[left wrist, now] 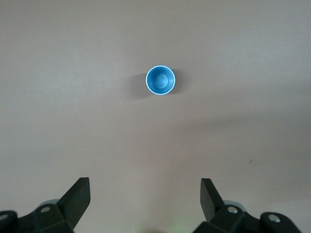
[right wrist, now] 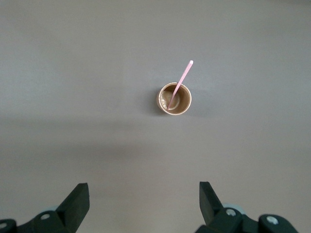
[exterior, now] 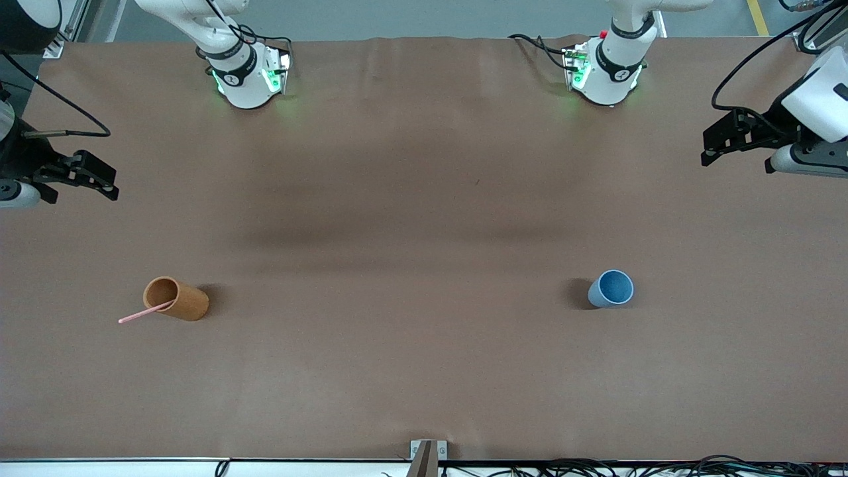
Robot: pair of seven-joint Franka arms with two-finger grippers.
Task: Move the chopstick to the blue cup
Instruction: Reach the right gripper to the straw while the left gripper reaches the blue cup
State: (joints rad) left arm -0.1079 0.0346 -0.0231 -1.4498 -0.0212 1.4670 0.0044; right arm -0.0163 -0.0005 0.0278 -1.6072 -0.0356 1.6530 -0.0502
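You are looking at both arms waiting high at the two ends of the brown-covered table (exterior: 424, 199), each holding nothing. The left gripper (exterior: 719, 142) is hanging over the left arm's end of the table with its fingers (left wrist: 77, 196) spread wide apart; in the left wrist view the blue cup (left wrist: 161, 80) is sitting upright on the table well below it, its inside bare. The right gripper (exterior: 99, 180) is hanging over the right arm's end of the table, its fingers (right wrist: 77, 199) likewise spread wide. In the right wrist view the orange-brown cup (right wrist: 174, 98) is standing upright with the pink chopstick (right wrist: 181, 82) resting in it, lower end on the cup's floor, upper part leaning over the rim and sticking out past it. In the front view you are seeing the orange-brown cup (exterior: 176, 298) toward the right arm's end and the blue cup (exterior: 611, 289) toward the left arm's end, well apart, at about the same nearness to the front camera. The chopstick (exterior: 136, 316) is not yet out of the orange-brown cup.
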